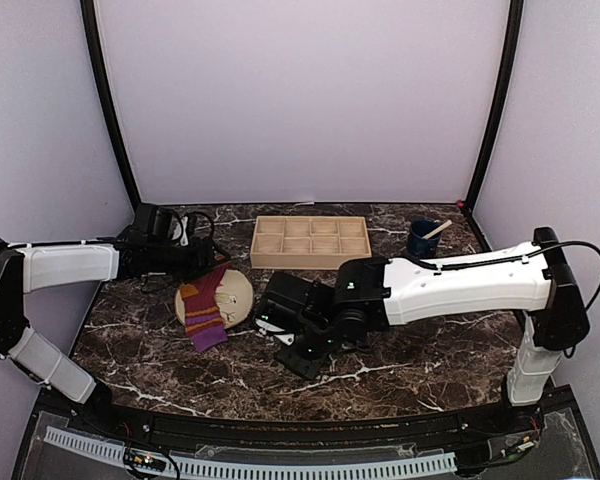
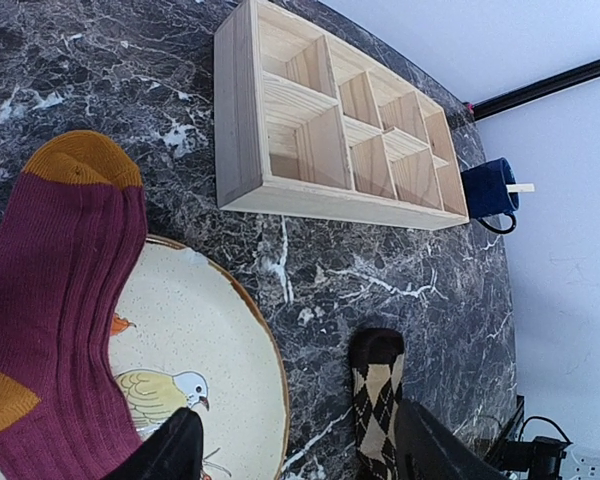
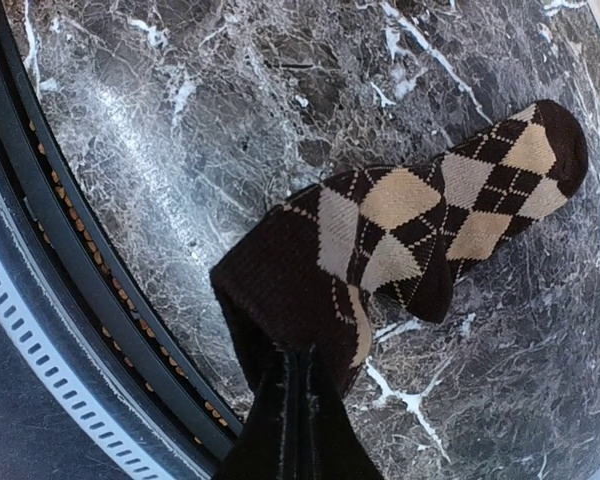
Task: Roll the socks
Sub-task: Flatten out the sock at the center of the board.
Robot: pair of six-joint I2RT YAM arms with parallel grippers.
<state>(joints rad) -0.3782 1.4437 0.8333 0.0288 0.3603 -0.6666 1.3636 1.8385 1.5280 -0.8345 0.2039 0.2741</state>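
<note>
**Right tool has the argyle sock by the cuff, left tool hangs open over the plate**

Status: right tool (image 3: pixel 296 380) is clenched flat on the dark cuff of the argyle sock (image 3: pixel 430 210). The rest of that sock lies on the counter (image 1: pixel 420 350), toe pointing away, close to the front rail. Left tool (image 2: pixel 298 432) is released, jaws wide, nothing in them. It hangs over the rim of the plate (image 2: pixel 205 335). The purple sock (image 2: pixel 60 300) lies flat, partly across the plate and partly on the counter, orange toe toward the wooden tray (image 2: pixel 330 203). No roll started on either sock that I can see.

Risks, my read:
- The cuff pinch looks thin. A roll or drag may pull the fabric out, or fold only one layer.
- The argyle sock sits near the front edge, so a pull that way could take it off the counter.
- The purple sock rests on the plate. Grabbing or rolling it there could slide or tip the plate, or a finger could catch the rim.
- Both tools work close together mid-counter, so the arms could clash.
- The blue cup (image 2: pixel 485 187) is well apart, no worry.

Markings: no brand, label or readable text anywhere. The only graphic is a bird drawing on the plate.
</note>
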